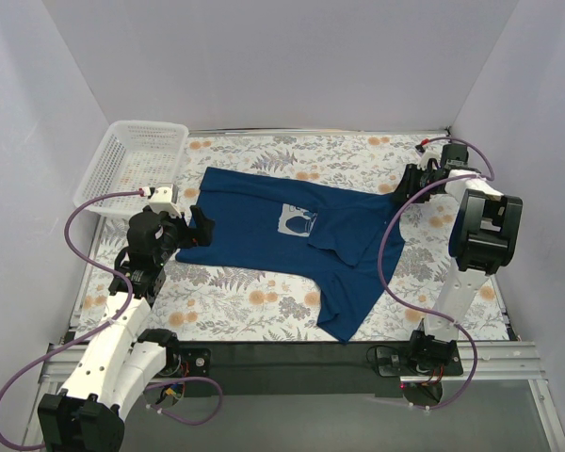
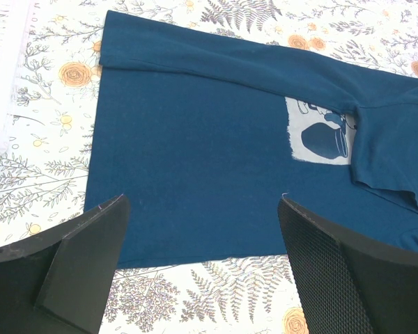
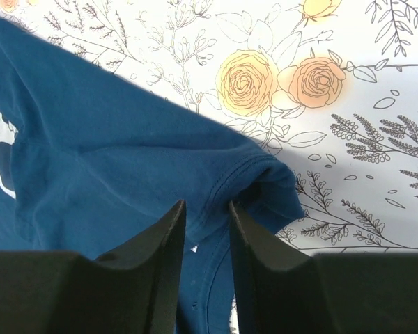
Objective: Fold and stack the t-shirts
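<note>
The dark navy blue short-sleeved t-shirt (image 1: pixel 264 235) lies flat across the middle of the top view, chest side up, on the bench (image 1: pixel 226 292) with its flower-and-fern printed cover. Its long axis runs left to right, dipping a little toward the right. The straight edge at its left end faces the left side of the frame. The bunched end points to the upper right. The pale blue and white chest graphic (image 1: pixel 297 222) sits near the middle, partly overlapped by a fold. From there a long flap of cloth slants down to the lower centre-right, ending close to the bench's near edge.

A strip is folded over along the shirt's far edge. Uncovered floral cover shows in a wide patch at the lower left, in a narrow band along the far edge, and to the right of the flap.

My left tool (image 2: pixel 202 202) hangs over the shirt's left end, its fingers (image 2: pixel 83 257) spread wide with the near hem between them, touching nothing that I can see. My right tool (image 3: pixel 205 209) is at the upper right end, fingers nearly together, closing on a raised fold of the navy cloth.

The white plastic lattice basket (image 1: pixel 141 155) stands in the upper left corner, apart from the shirt.
</note>
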Motion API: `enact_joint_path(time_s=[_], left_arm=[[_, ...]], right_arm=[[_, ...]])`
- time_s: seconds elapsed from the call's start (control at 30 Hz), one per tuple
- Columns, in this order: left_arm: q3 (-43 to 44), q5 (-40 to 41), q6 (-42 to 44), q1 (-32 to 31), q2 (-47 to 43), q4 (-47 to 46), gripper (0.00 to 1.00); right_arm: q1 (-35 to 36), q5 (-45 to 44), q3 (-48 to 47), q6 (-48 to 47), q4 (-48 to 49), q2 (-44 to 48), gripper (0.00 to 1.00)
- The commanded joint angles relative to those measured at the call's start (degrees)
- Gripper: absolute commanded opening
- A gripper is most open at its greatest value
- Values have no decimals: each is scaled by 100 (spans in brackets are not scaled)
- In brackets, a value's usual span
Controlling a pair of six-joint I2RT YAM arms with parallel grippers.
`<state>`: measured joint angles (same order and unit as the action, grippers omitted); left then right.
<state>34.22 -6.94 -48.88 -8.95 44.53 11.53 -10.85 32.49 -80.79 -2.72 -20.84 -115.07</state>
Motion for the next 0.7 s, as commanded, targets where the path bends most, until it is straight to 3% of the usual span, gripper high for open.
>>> enact_joint_path(time_s=[0.0,0.1,0.27,0.43,0.67], left_arm=[[-20,-79,19,16,-15,-81,81],[-20,-79,19,16,-32,-81,81],[-20,-79,19,16,-15,-89,81],[-29,-71,19,16,-24,-81,81],[-29,-71,28,7,-6,-72,81]], right_arm=[[-5,153,-253,123,115,-77,32],[-5,-5,-261,123,124,-86,28],[-22,-216,-340,44,150,-69,10],[-31,-428,-411,-62,274,-33,1],[-40,-577,-560,-141,274,-192,1]])
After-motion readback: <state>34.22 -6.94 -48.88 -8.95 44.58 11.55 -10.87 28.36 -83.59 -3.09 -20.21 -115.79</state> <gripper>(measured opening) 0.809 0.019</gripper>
